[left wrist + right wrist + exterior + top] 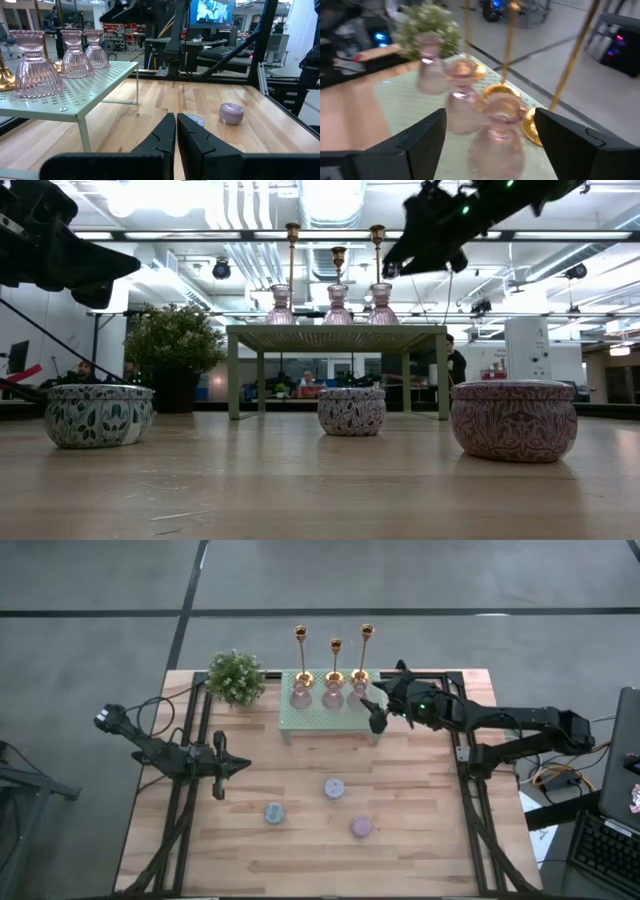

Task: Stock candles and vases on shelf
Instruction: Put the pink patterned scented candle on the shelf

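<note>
The pale green mesh shelf [325, 718] stands at the table's far middle. Three pink ribbed glass vases [300, 695] [332, 695] [358, 692] stand upright on its top, also seen in the low view [337, 305]. Three round candles rest on the table nearer the front: blue-grey [274, 812], lavender [334, 787] and mauve-pink [362, 827]. My right gripper [368, 708] [492, 145] is open above the shelf's right end, with the rightmost vase [497, 135] ahead between its fingers, untouched. My left gripper [235, 768] [176, 131] is shut and empty, left of the candles.
Three tall gold candlesticks [335, 645] stand along the shelf's far edge behind the vases. A leafy potted plant [236, 677] sits left of the shelf. Bare wooden tabletop [300, 860] lies in front of the candles.
</note>
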